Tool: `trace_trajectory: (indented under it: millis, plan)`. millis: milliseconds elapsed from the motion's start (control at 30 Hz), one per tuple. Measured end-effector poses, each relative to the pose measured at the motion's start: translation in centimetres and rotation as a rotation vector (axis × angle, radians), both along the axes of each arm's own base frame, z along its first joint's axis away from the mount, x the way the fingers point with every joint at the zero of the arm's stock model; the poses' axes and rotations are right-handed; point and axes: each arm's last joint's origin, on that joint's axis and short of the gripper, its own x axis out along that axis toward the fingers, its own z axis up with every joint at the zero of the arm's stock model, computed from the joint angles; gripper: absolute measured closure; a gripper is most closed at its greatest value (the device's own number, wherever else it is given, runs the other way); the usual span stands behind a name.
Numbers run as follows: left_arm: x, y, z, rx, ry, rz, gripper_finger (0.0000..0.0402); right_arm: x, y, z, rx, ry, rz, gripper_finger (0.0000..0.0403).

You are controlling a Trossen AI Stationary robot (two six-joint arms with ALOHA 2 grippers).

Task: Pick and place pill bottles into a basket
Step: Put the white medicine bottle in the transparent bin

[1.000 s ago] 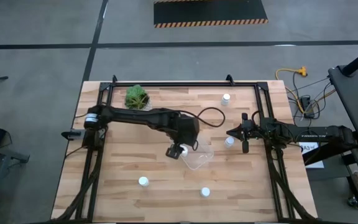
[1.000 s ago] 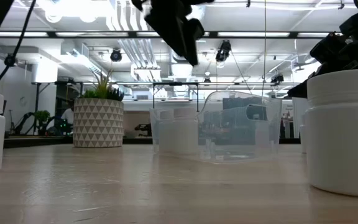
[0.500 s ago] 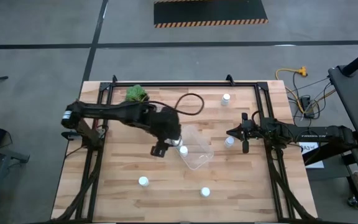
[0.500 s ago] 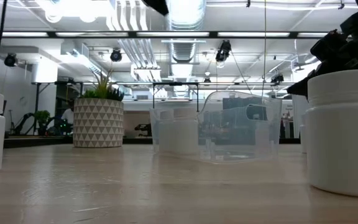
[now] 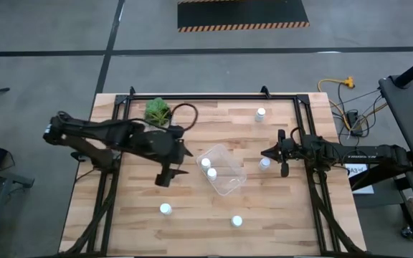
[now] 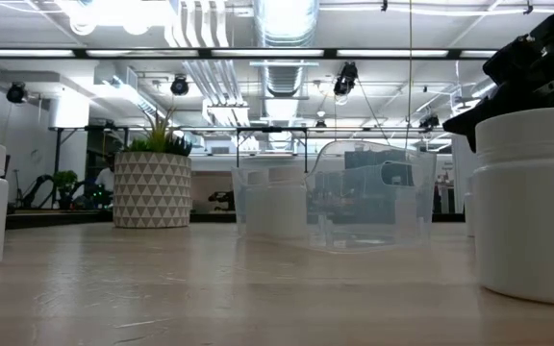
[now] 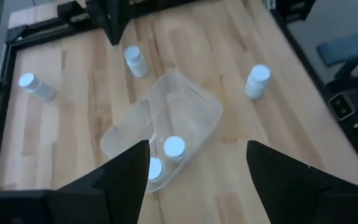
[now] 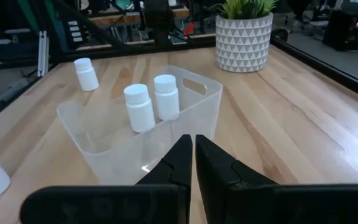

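Note:
The clear basket (image 5: 224,175) lies at mid table with two white pill bottles (image 5: 208,168) standing in it; they also show in the left wrist view (image 7: 165,157) and the right wrist view (image 8: 151,102). Other bottles stand on the wood at the far right (image 5: 261,113), right of the basket (image 5: 264,163), near left (image 5: 165,209) and near middle (image 5: 236,221). My left gripper (image 5: 169,177) is open and empty, above the table to the left of the basket (image 7: 166,121). My right gripper (image 8: 191,158) is shut and empty, right of the basket (image 8: 142,140) and next to the bottle there.
A white patterned pot with a green plant (image 5: 158,111) stands at the far left corner and shows in the right wrist view (image 8: 244,34). Black rails (image 5: 206,97) frame the table. In the low view two bottles stand close by and the basket (image 6: 354,197) farther off.
My left gripper has drawn away from over the basket toward the table's left edge, and its arm has folded back with it. The two bottles in the basket, partly covered by the gripper before, now show in full. The right arm has kept still.

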Motion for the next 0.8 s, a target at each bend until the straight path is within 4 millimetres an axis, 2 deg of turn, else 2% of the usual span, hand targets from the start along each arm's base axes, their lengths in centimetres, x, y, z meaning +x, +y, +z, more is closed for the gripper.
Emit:
trace_trajectory:
  millis: [500,800]
  plan:
    - [-5.2,-0.4,-5.3,-0.121,-0.067,-0.048,0.0153,0.1,0.0,0.4,0.015,-0.042,-0.001,0.0390]
    - [-6.9,-0.5,-8.5,-0.279,0.002,-0.137,0.0153,0.1,0.0,0.4,0.016,-0.045,-0.003,0.0390]
